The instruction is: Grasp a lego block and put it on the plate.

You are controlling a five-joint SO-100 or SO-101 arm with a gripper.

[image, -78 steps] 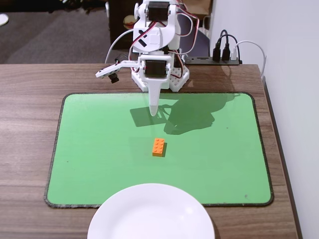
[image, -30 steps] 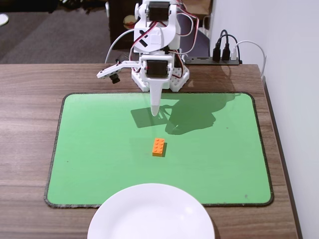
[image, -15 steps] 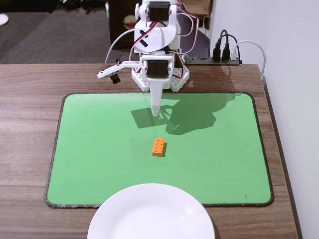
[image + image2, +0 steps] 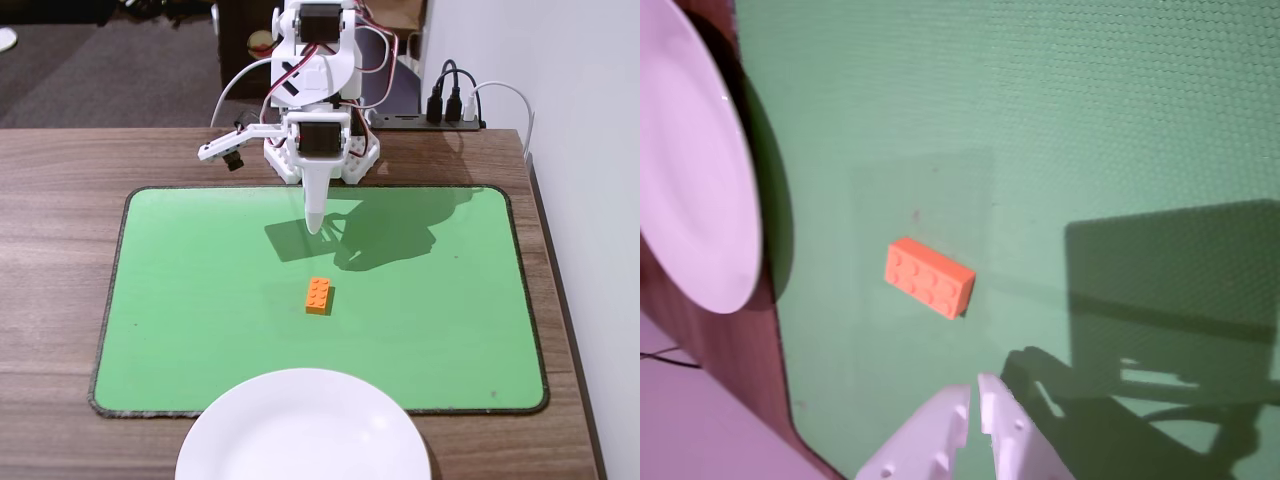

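Jaws (image 4: 973,398): the two white tips sit together with only a thin slit between them, gripping nothing. In the fixed view they (image 4: 314,226) point down over the far part of the green mat (image 4: 180,300), hanging above it rather than touching, judging by the shadow offset to one side.

Lego block (image 4: 319,295): orange, studs up, lying flat near the mat's centre, apart from the jaws and nearer the camera. In the wrist view the block (image 4: 928,277) sits just ahead of the tips, long side skewed to the slit. Judgement: the arm is aimed along the block's line as a pre-grasp pose; the jaws must open and the wrist probably turn before descent.

Plate (image 4: 300,425): white, empty, at the near worktop (image 4: 60,160) edge, overlapping the mat border; well apart from the block. Placement not yet begun.
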